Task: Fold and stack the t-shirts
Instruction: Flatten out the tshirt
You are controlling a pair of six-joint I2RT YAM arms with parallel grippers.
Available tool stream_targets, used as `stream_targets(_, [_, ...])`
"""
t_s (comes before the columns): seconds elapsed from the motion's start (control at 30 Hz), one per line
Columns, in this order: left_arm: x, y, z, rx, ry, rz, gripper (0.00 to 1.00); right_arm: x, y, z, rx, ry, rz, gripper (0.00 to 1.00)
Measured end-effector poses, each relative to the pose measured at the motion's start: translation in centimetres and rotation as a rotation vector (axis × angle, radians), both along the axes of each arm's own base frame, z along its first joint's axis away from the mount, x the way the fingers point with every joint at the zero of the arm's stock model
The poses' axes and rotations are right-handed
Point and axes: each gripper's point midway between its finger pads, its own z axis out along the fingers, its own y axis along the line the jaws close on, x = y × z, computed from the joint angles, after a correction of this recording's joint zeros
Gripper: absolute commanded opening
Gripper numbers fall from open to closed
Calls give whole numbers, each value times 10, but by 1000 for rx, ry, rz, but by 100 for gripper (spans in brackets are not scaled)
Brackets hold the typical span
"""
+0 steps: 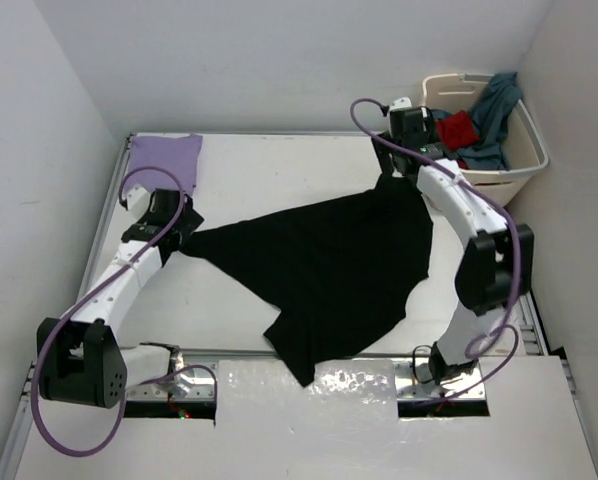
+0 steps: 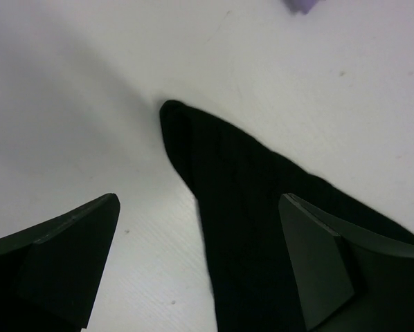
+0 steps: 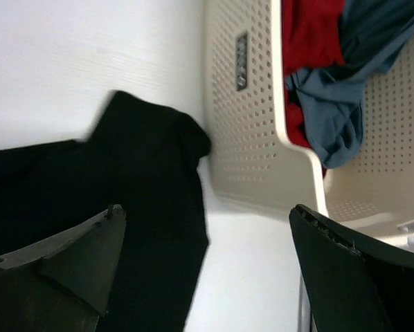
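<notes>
The black t-shirt lies spread across the table's middle. Its left corner lies on the table between my open left gripper, which is at the shirt's left tip. Its right corner lies below my open right gripper, which hovers by the basket. The lavender t-shirt lies folded at the far left corner. The red t-shirt and the teal t-shirt lie in the basket; they also show in the right wrist view, red and teal.
The cream laundry basket stands at the far right, close to the right gripper; its perforated wall shows at the right of the right wrist view. White walls close in the table on the left, back and right.
</notes>
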Motion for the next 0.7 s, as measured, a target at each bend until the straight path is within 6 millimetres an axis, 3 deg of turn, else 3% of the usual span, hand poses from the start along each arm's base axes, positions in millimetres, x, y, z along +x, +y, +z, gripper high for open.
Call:
stream_targets(0.13, [5,-3,18,-17,-65,-13,100,-43,44,41,111,-94,80,99])
stream_targets(0.23, [10,-12,23,-53,-98,-49,100,-99,75,37,266,-130,149,99])
stream_targets(0.3, [13,-18,22,-74,-107,-75,100,-141,94,6,352,-88,194,99])
stream_targets(0.43, [13,-27,16,-107,-105,-116,100,-217,133,-88,393,164,289,99])
stream_targets(0.53, [10,-30,8,-119,-95,-128,100,-270,154,-145,399,365,354,99])
stream_targets(0.6, [7,-30,2,-122,-82,-130,100,-290,154,-169,413,447,342,99])
stream_targets(0.7, [4,-31,-4,-126,-69,-133,100,-304,146,-194,402,522,286,99])
